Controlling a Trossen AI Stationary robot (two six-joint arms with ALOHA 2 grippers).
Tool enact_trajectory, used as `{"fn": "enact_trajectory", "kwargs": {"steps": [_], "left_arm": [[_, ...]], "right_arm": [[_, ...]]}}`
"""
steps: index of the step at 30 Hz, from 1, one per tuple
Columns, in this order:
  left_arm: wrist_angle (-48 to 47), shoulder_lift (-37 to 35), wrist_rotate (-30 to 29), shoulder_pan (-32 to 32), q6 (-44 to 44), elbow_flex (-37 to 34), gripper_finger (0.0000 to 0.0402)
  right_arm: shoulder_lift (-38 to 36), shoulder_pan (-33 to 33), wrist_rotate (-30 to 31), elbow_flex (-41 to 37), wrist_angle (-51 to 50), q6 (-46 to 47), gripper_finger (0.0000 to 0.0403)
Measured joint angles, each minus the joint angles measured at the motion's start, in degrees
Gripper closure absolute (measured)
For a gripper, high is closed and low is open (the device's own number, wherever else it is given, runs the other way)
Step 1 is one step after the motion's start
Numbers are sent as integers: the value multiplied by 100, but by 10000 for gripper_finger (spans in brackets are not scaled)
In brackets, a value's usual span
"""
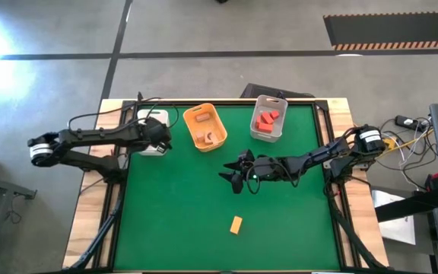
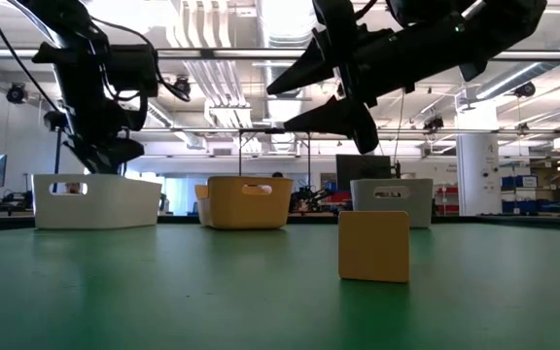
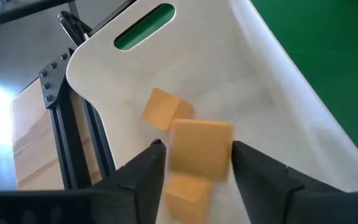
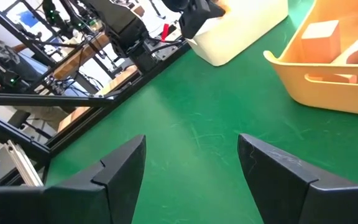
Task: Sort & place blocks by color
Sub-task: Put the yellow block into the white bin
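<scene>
Left gripper (image 3: 194, 165) letting go of a yellow-orange block (image 3: 200, 147) over the white bin (image 1: 152, 122) at far left, two more yellow-orange blocks (image 3: 165, 109) below in it. Right gripper (image 1: 233, 177) spread wide, holding nothing, mid-table; loose yellow-orange bar (image 1: 236, 224) lies near of it, well apart, long axis near-far, slightly tilted. Orange bin (image 1: 204, 126) holds pale tan blocks (image 1: 205, 138), grey bin (image 1: 268, 116) red blocks (image 1: 266, 119).

Matt wooden yellow-orange blocks (image 3: 199, 152) lie in a smooth white plastic bin (image 3: 278, 106) on a matt green tabletop (image 1: 173, 221).
</scene>
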Motion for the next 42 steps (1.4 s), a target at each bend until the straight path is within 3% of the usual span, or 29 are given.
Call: {"fn": "enact_trajectory", "kwargs": {"steps": [7, 14, 19, 23, 27, 33, 42], "left_arm": [[-13, -31, 43, -11, 36, 27, 183], [-6, -216, 458, -342, 309, 246, 172], [394, -510, 465, -1073, 318, 323, 172], [1005, -769, 469, -1756, 331, 317, 172], [1521, -949, 459, -2296, 342, 295, 172], [1947, -998, 439, -2716, 478, 295, 172], [2214, -968, 423, -2761, 636, 293, 172]], "right_arm": [[0, 13, -238, 57, 0, 63, 161], [0, 77, -1697, 504, -385, -24, 161], [33, 402, -1810, 1555, -2890, -904, 161], [251, 819, -1806, 2426, -5040, -2519, 161], [573, 1251, -1819, 2916, -6272, -3995, 161], [993, 1547, -1791, 3196, -6464, -4959, 161], [1596, 1603, -1664, 3469, -6464, -5725, 161]]}}
